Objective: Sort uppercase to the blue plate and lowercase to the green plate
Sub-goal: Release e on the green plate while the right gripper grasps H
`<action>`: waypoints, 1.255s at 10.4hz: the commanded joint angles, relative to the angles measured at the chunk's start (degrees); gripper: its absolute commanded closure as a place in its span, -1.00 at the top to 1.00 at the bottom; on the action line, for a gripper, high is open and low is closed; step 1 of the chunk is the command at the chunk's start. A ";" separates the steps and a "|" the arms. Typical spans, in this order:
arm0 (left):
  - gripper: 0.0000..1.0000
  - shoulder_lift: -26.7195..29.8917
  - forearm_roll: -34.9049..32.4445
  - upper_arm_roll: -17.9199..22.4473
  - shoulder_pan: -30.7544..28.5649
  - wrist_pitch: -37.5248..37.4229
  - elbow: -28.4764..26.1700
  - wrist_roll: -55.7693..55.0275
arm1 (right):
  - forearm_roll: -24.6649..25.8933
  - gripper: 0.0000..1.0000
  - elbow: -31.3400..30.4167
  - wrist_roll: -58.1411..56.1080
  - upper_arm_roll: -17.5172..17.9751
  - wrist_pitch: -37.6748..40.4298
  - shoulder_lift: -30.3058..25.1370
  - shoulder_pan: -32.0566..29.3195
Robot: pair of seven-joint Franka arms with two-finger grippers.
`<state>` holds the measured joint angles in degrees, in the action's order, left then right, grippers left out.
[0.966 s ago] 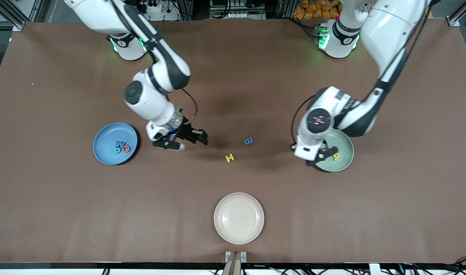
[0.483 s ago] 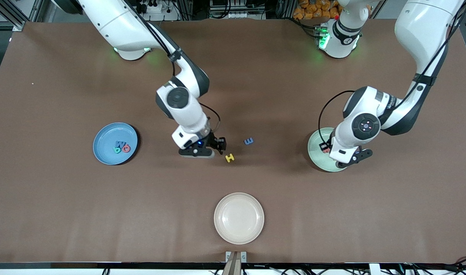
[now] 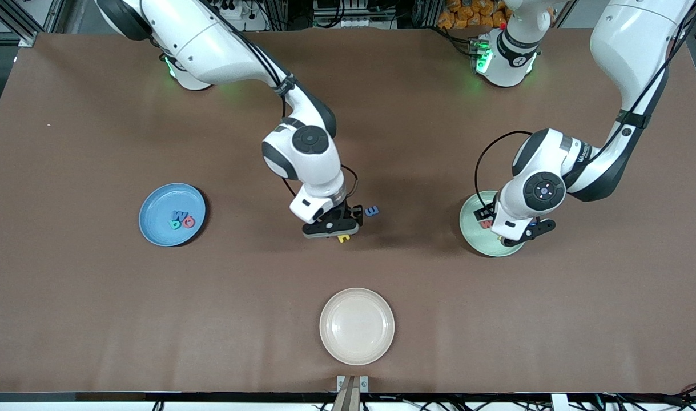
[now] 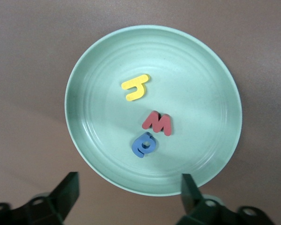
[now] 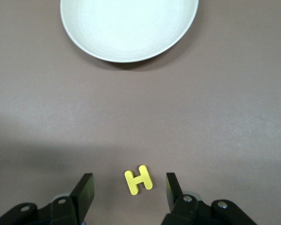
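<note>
I see the right gripper [image 5: 126,190] spread wide around the yellow H [image 5: 138,179], bare table either side; only the blue m [image 3: 371,210] lies near, toward the left arm's end.

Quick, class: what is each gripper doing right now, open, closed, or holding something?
Left gripper: open, empty, over the green plate.
Right gripper: open, holding nothing, straddling the yellow H.

green plate [image 4: 79,136]: toward left arm's end, holds h [image 4: 135,87], w [image 4: 158,123], a [image 4: 144,144] | blue plate [image 3: 153,200]: toward right arm's end, holds three letters [image 3: 182,219] | H [image 5: 138,179], m [image 3: 371,210]: on table [image 3: 96,314] between plates | cream plate [image 3: 382,342]: nearest camera
</note>
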<state>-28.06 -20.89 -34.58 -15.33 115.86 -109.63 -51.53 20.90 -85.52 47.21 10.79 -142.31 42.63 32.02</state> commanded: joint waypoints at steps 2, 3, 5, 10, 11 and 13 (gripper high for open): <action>1.00 0.20 1.38 -0.57 -0.23 -0.11 0.03 1.35 | 6.67 0.35 1.40 -2.83 -0.24 -1.20 4.20 -0.38; 1.00 -0.06 1.38 -0.57 0.03 0.07 0.30 1.26 | 8.09 0.34 1.40 -2.39 -0.24 -3.92 5.43 -0.47; 1.00 -0.85 1.47 -0.57 0.30 0.24 1.43 1.17 | 8.54 0.33 1.49 -0.81 -0.24 -4.91 7.20 0.14; 1.00 -1.29 1.47 -0.66 0.48 0.24 2.32 1.00 | 8.54 0.17 1.49 -0.63 -0.24 -4.91 7.29 0.41; 1.00 -1.29 1.47 -0.84 0.56 0.24 2.32 1.00 | 8.45 0.15 1.49 -0.63 -0.24 -4.91 7.29 0.75; 1.00 -1.38 1.55 -0.84 0.92 0.24 2.32 0.91 | 8.97 0.16 1.49 0.94 -0.24 -4.91 7.47 1.37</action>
<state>-28.97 -20.71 -35.18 -14.61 116.24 -108.10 -51.53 28.08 -85.00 45.60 10.45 -147.56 49.51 32.82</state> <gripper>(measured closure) 0.000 0.419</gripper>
